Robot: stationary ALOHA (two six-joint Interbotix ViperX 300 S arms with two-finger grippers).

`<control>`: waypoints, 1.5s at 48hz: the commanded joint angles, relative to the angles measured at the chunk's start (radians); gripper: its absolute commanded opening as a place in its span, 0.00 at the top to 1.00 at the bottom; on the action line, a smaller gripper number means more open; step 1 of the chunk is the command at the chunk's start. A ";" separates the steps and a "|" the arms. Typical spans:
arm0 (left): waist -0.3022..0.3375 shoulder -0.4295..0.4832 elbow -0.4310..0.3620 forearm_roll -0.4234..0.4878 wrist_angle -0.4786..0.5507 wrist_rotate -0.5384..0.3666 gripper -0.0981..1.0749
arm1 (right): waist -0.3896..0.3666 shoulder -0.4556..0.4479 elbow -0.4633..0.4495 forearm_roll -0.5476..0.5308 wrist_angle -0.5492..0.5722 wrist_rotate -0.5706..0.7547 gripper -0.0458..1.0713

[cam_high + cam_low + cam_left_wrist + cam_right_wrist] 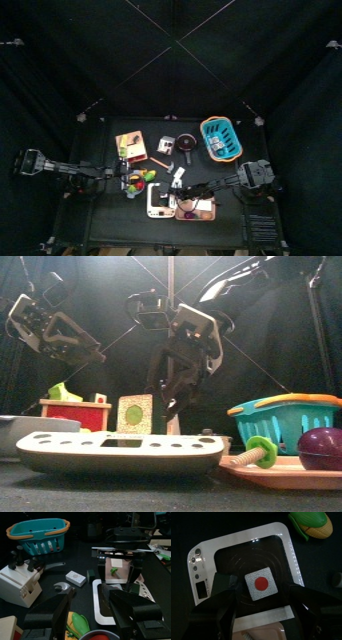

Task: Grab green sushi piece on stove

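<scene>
The stove [155, 208] is a white block with a dark centre, at the table's front middle; it also shows in the front view [80, 451] and the right wrist view [211, 552]. A sushi piece [260, 583] sits on its dark patch, with a white top and a red centre. In the front view its side [134, 414] looks green. My right gripper [261, 594] hangs just above it, open, one jaw on each side and not touching; in the top view the right gripper [171, 195] hides the piece. My left gripper [90, 597] is open and empty, left of the stove.
A teal basket [221, 140] stands at the back right and a tan wooden board [131, 145] at the back left. A pink tray [287, 471] with a purple ball [321, 446] lies right of the stove. Toy corn [311, 523] lies beside the stove. A white knife block [17, 582] stands behind.
</scene>
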 commanded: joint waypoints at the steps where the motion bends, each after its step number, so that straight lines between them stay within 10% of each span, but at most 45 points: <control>1: 0.003 0.000 -0.009 0.002 -0.005 0.002 0.18 | -0.002 -0.015 -0.014 -0.002 -0.002 -0.002 0.11; 45: 0.003 0.000 -0.009 0.002 -0.005 0.002 0.18 | -0.009 0.002 -0.025 -0.017 0.002 -0.002 0.12; 72: 0.003 0.000 -0.008 0.002 -0.003 0.002 0.18 | -0.014 -0.021 -0.029 -0.017 0.044 -0.002 0.42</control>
